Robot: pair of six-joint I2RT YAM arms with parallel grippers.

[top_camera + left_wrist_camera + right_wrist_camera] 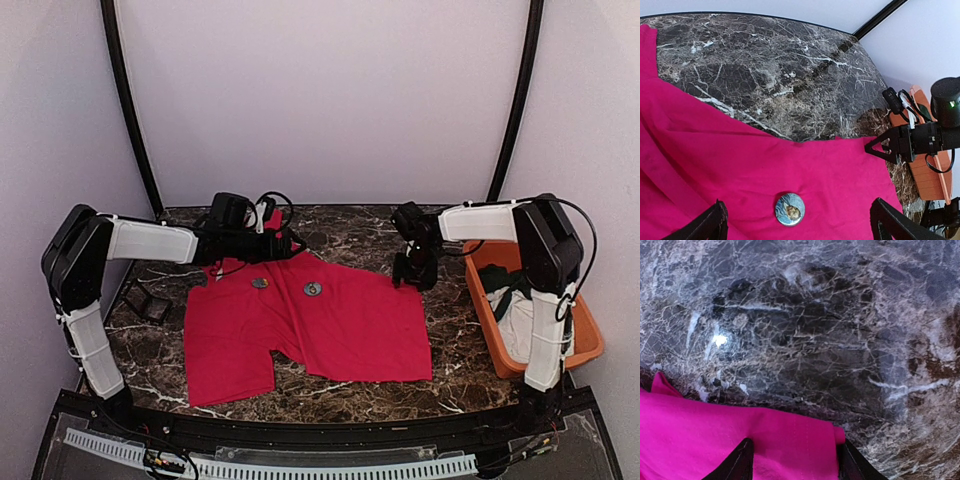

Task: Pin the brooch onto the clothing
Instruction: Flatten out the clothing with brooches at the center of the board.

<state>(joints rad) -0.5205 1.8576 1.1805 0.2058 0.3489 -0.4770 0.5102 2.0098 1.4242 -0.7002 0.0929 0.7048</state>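
Note:
The red T-shirt lies spread flat on the marble table. Two round brooches rest on its upper part, one grey and one bluish. My left gripper hovers at the shirt's far edge, open wide. In the left wrist view the gripper stands over the shirt with a blue picture brooch between its fingers, untouched. My right gripper is open at the shirt's far right corner. In the right wrist view the gripper straddles the sleeve corner, which lies flat.
An orange bin at the right edge holds a dark green garment and a white cloth. A small black object sits left of the shirt. Two black poles rise at the back corners.

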